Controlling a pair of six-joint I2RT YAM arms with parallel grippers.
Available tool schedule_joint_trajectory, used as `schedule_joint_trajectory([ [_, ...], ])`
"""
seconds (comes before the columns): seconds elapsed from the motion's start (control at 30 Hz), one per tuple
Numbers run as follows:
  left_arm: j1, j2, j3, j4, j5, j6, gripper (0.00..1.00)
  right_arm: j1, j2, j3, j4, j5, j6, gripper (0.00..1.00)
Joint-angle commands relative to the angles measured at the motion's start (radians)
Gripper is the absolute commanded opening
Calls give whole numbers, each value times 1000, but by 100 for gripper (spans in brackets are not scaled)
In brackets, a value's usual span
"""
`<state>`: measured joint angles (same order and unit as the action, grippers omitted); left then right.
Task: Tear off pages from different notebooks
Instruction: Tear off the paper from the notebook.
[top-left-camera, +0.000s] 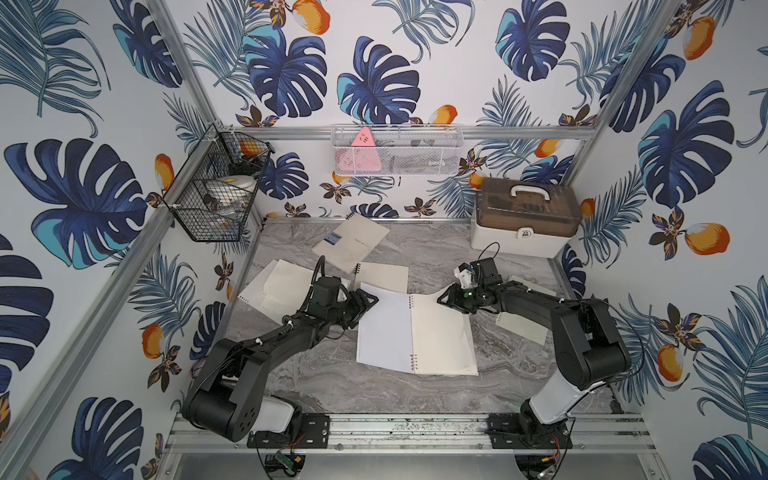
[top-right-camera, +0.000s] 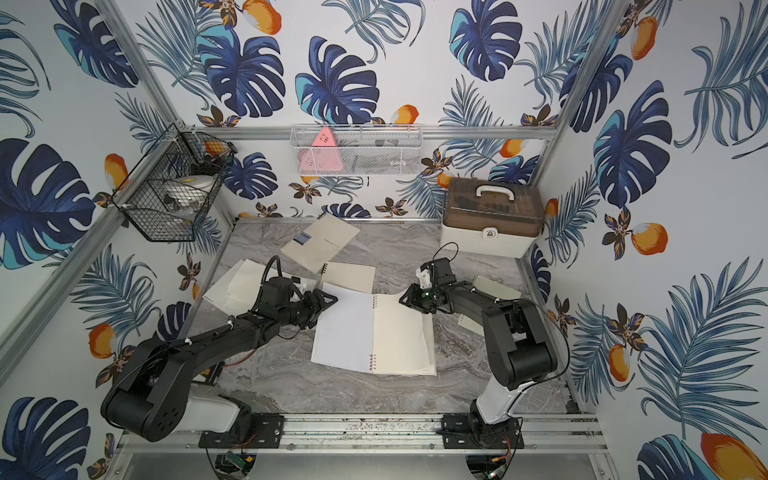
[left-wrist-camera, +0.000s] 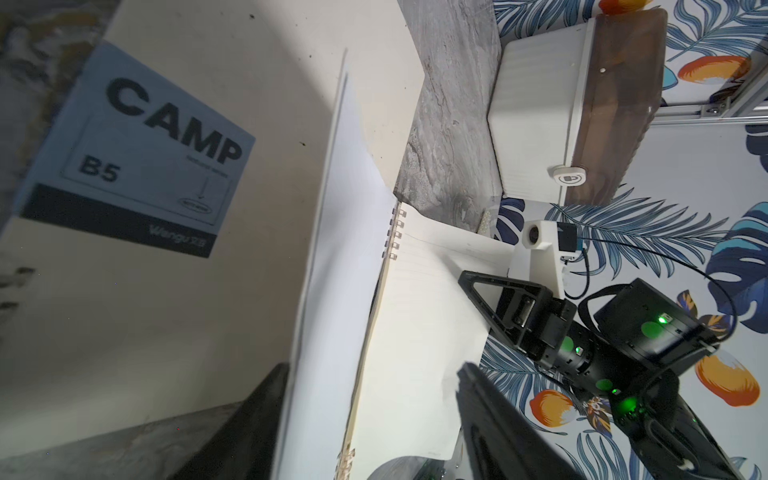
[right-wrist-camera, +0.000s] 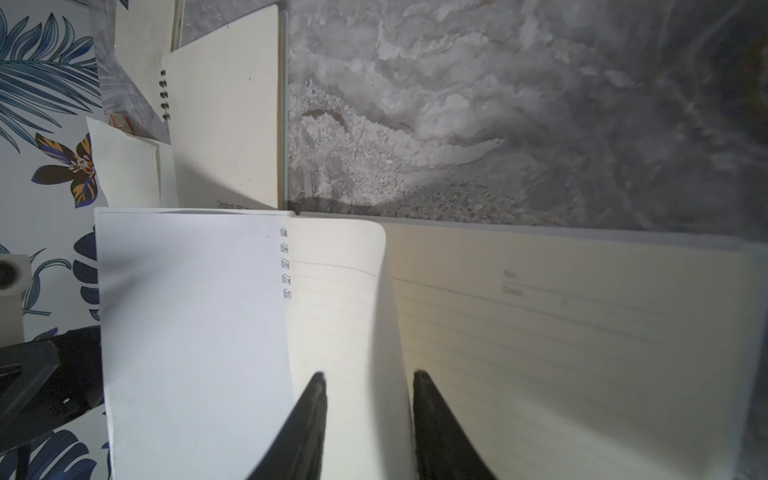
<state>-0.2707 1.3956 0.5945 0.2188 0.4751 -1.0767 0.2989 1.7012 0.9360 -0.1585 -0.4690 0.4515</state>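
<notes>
Two grippers: I am flanking the open notebook (top-left-camera: 415, 332) on the table (top-left-camera: 374, 395).
Right gripper (right-wrist-camera: 369, 374): straddling a lifted, curling lined page (right-wrist-camera: 374, 316); I cannot tell whether it is pinching.
Left gripper (top-left-camera: 368, 301): jaws standing parted at the far corner of the white leaf (top-left-camera: 384, 328).
Spiral (top-left-camera: 414, 362): running near-to-far between us; I am judging the pull sideways, leftward.

Bright, even overhead light in both top views, walls bowing at the edges. Wrist views dimmer: right pincer (right-wrist-camera: 369, 376) blurred up close, counter (right-wrist-camera: 540, 104) darkening at the corners.
</notes>
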Motion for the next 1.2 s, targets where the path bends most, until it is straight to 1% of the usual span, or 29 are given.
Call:
schedule_joint_trajectory([
  [0.0,2,5,5,-55,15,34,60,8,10,15,15,6,-18,37],
  [0.13,2,25,27,-84,24,51,45,14,10,11,26,3,-19,37],
  [0.17,2,23,36,-105,16,64,37,17,10,14,24,0,-23,37],
  [0.2,3,20,43,-123,7,75,32,18,10,17,23,1,-25,37],
  [0.27,2,20,62,-154,-7,95,28,31,12,31,10,9,-38,34],
  [0.3,3,24,71,-165,-7,102,26,43,11,44,-3,25,-47,32],
  [0.33,2,34,79,-173,-3,107,22,66,9,62,-31,67,-65,27],
  [0.43,2,59,98,-175,5,104,0,157,1,133,-112,175,-123,14],
  [0.47,3,63,100,-173,2,100,0,192,-10,148,-124,201,-140,8],
  [0.53,3,65,104,-171,-3,87,0,255,-36,171,-140,251,-174,0],
  [0.63,2,56,100,-161,-19,48,0,384,-79,193,-156,339,-247,0],
  [0.73,3,40,74,-121,-42,-23,0,516,-100,194,-164,391,-328,0],
  [0.87,1,15,44,-75,-85,-111,0,693,-91,192,-171,466,-400,0],
  [1.0,-10,-14,27,-73,-143,-151,0,807,-83,148,-176,521,-425,0],
  [1.1,-10,-18,14,-62,-161,-165,0,861,-107,108,-179,524,-416,0],
  [1.17,-10,-12,6,-53,-164,-170,0,881,-144,87,-193,491,-399,0],
])
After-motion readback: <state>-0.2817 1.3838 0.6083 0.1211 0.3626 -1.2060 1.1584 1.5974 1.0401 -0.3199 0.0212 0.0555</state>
